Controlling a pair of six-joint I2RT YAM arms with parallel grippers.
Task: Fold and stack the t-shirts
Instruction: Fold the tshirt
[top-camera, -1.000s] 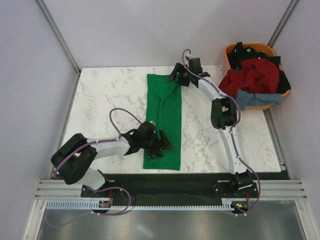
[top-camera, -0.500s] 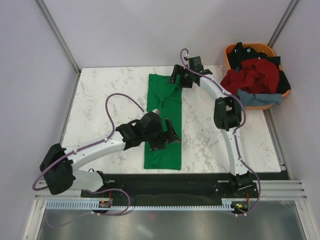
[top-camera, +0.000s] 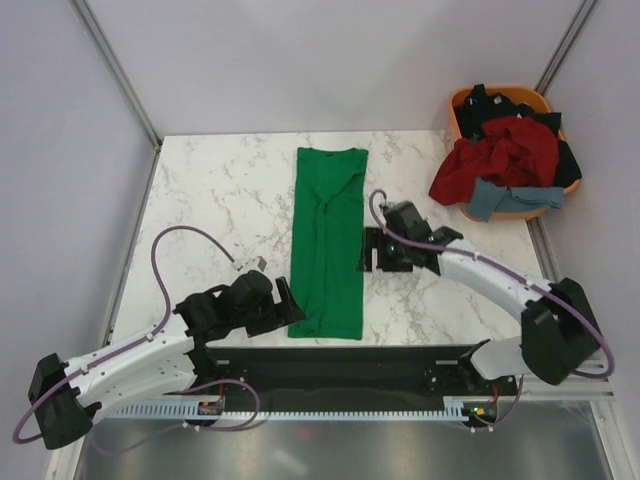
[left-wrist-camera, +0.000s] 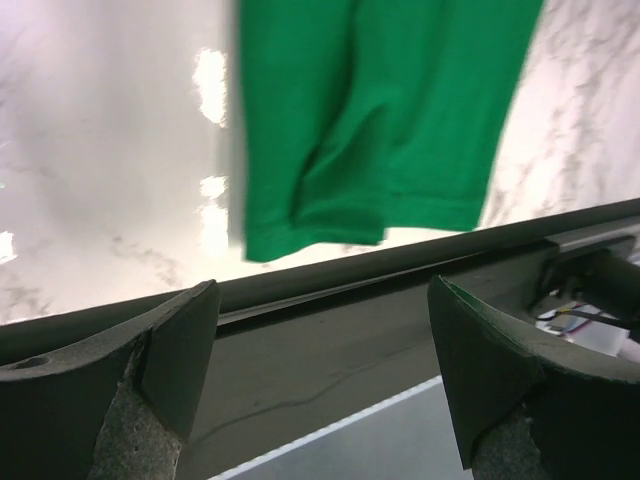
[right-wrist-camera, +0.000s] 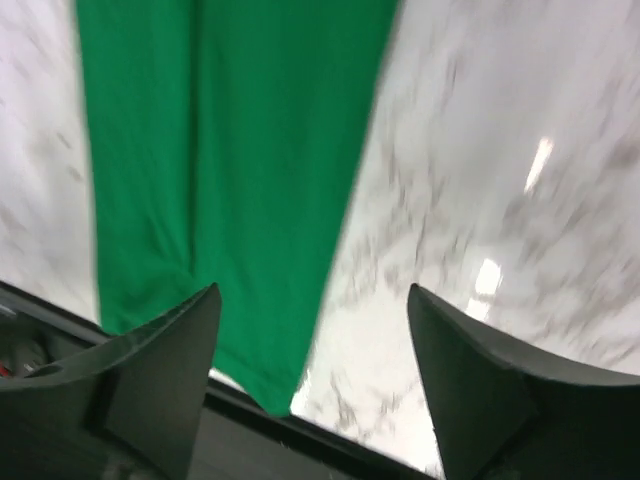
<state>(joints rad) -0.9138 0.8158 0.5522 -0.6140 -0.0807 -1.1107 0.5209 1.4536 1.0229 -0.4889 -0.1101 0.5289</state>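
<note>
A bright green t-shirt (top-camera: 328, 240) lies flat on the marble table (top-camera: 220, 190), folded lengthwise into a long narrow strip that runs from the far side to the near edge. My left gripper (top-camera: 289, 306) is open and empty, just left of the strip's near end. The left wrist view shows that near end (left-wrist-camera: 370, 120) above the open gripper (left-wrist-camera: 320, 370). My right gripper (top-camera: 371, 250) is open and empty, just right of the strip's middle. The right wrist view shows the strip (right-wrist-camera: 230, 150) beyond the open gripper (right-wrist-camera: 315, 370).
An orange basket (top-camera: 528, 211) stands off the table's far right corner. It holds a dark red shirt (top-camera: 500, 150), a black shirt (top-camera: 500, 108) and a grey-blue shirt (top-camera: 495, 197) hanging over its rim. A black rail (left-wrist-camera: 330, 330) runs along the near table edge.
Both arms have drawn back off the green shirt. The left gripper moved from on top of it to its near left. The right gripper moved from its far end to beside its middle.
</note>
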